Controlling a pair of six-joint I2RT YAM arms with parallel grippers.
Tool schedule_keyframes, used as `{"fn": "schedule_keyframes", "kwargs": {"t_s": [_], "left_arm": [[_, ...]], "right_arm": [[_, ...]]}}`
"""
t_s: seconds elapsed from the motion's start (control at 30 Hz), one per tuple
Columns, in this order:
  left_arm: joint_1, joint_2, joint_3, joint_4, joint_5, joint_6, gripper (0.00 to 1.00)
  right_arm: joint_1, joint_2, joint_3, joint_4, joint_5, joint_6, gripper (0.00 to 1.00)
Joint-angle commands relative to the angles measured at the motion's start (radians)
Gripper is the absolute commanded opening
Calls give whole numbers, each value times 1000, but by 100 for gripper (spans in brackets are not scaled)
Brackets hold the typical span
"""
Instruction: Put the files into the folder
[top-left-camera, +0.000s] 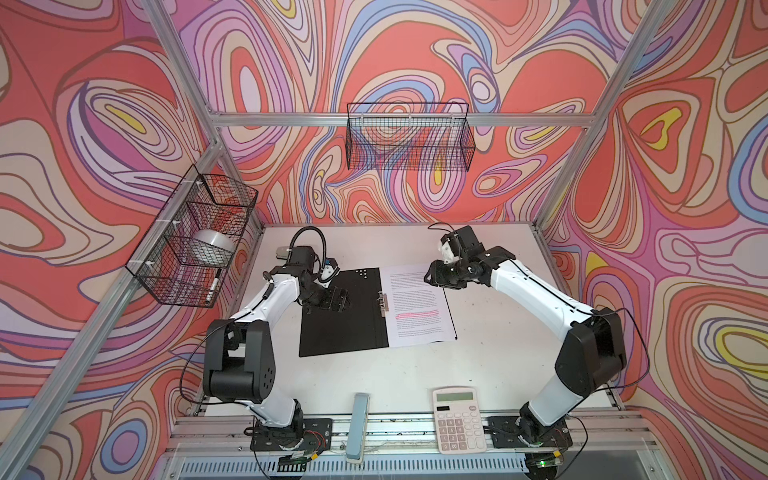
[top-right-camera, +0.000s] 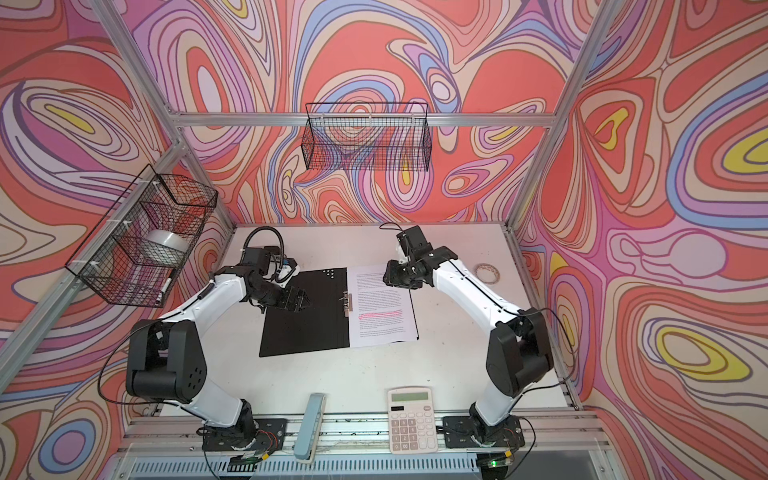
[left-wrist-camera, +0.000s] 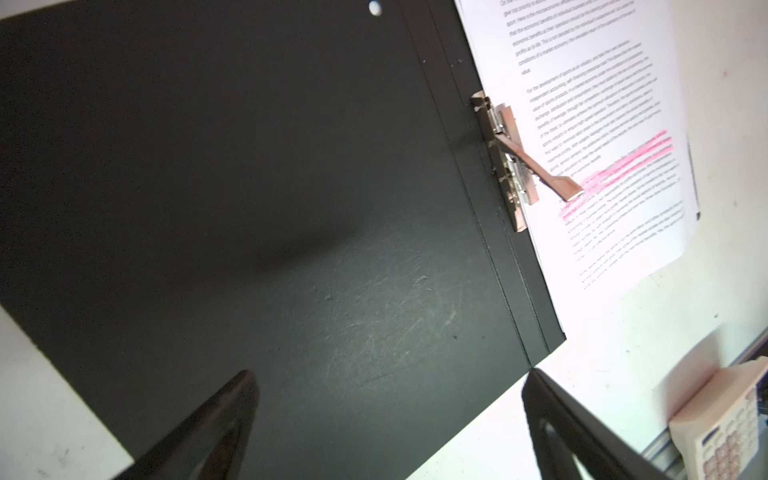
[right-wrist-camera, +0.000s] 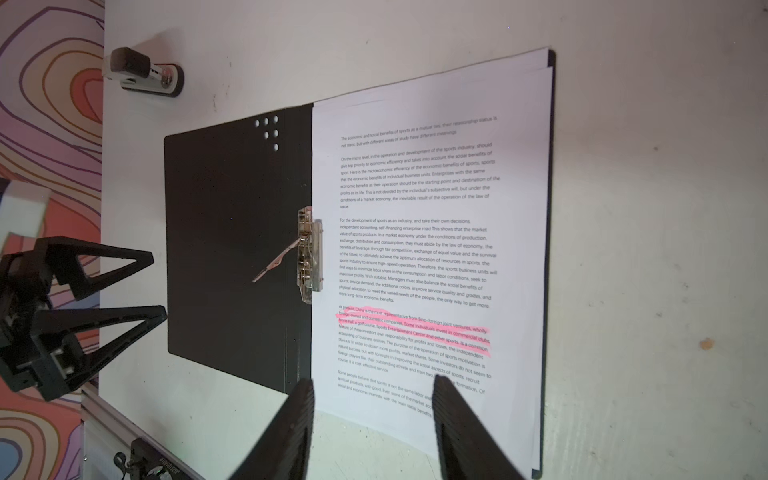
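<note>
At the left of both top views a wire basket (top-left-camera: 195, 216) hangs on the frame with a white bowl and a marker inside. Right of it, left of centre, the left tool (top-left-camera: 337, 301) hovers over the folder (top-left-camera: 340, 328), its fingers (left-wrist-camera: 216, 424) spread wide with only the black flap showing between them. The folder lies open and flat on the worktop (top-left-camera: 498, 353) in the middle of the frame, black inside facing up. Its metal clip (top-left-camera: 383, 301) sits on the spine, with the lever raised off the surface. The files (top-left-camera: 415, 299) lie on the folder's right half, their left edge against the clip and the pink highlighted line just below mid-page. Whether the clip pins them cannot be told. At the files' upper right corner the right tool (top-left-camera: 434, 277) hangs above the paper; in the right wrist view its fingers (right-wrist-camera: 291, 428) stand partly apart with nothing between them. Lower right of centre, a white calculator (top-left-camera: 459, 419) rests at the worktop's near edge, well apart from the folder.
</note>
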Motion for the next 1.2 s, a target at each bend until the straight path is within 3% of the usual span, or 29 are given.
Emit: {"fn": "schedule_keyframes", "kwargs": {"t_s": [0.0,0.63,1.17], "left_arm": [[-5,-29,0,-21,-60,34,100],[-25,19,-38,64,-148,70,100],[-25,41,-36,73,-89,59,100]], "right_arm": [[51,59,75,-43,67,-12,48],[269,512,584,-254,136,-67,45],[328,627,680,-348,217,-73,35]]}}
